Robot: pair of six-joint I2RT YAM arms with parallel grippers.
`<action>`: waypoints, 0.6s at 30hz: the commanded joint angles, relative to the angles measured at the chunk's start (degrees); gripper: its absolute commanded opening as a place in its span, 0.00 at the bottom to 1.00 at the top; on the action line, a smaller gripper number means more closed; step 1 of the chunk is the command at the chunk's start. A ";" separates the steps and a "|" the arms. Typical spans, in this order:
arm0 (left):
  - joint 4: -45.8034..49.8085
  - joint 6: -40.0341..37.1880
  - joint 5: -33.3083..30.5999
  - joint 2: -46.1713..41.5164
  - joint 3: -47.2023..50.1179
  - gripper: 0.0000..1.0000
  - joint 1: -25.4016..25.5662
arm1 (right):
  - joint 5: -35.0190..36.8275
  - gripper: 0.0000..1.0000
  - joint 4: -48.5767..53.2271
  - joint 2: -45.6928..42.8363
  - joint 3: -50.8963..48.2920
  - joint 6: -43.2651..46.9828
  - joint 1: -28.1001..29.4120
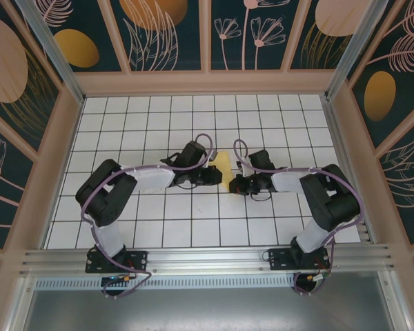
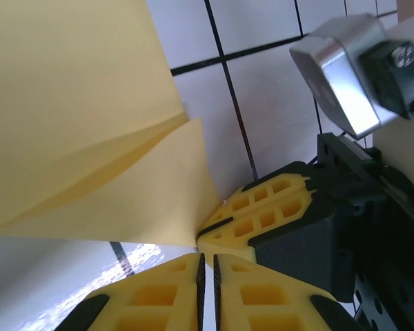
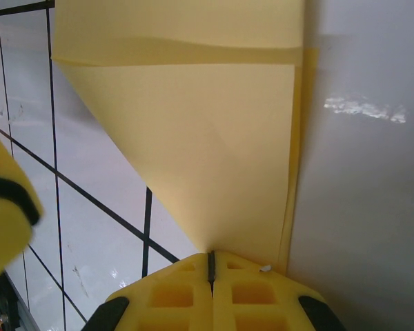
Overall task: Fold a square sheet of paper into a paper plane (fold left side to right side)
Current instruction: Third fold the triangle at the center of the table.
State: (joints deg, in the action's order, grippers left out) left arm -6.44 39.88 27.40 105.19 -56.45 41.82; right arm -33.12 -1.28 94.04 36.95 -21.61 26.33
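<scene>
Sits near the middle of the white gridded surface [image 1: 124, 124], between the two arms: the square sheet of paper [image 1: 223, 169], already creased into a narrow pointed wedge with overlapping layers, seemingly partway through the fold. Pinches its near tip with the right pincer [image 3: 211, 265], shut tight on the corner. Shows the left pincer [image 2: 208, 276] nearly together, only a thin slit showing and nothing plainly caught in it, just above that same corner and almost touching the other's fingers [image 2: 262, 207]. Likely trouble: bumping one pincer against the other in so crowded a spot, which could jerk the tip and tear or skew it; dragging the loose upper layers while only one point is held, letting a flap spring up and the crease wander off line; pressing with closed fingers on slick tile and sliding the whole sheet rather than flattening it. Offers plenty of bare tile on every side of the paper, with the wooden walls [image 1: 62, 138] and the near rail [image 1: 207, 258] well apart; tight only between the two wrists themselves.
</scene>
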 commanded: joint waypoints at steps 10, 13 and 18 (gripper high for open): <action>-3.89 1.95 3.25 5.94 -1.82 0.14 1.99 | 6.31 0.00 6.83 3.26 -2.68 -0.54 -0.56; -4.15 2.13 3.45 6.90 -2.37 0.14 2.21 | 6.58 0.00 6.94 3.34 -2.66 -0.54 -0.53; -3.80 2.04 1.73 7.92 -2.69 0.14 2.16 | 6.67 0.00 7.01 3.40 -2.73 -0.54 -0.57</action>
State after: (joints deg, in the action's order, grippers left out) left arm -8.99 41.50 29.54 111.74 -57.65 43.86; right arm -33.10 -1.28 94.06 36.95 -21.61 26.33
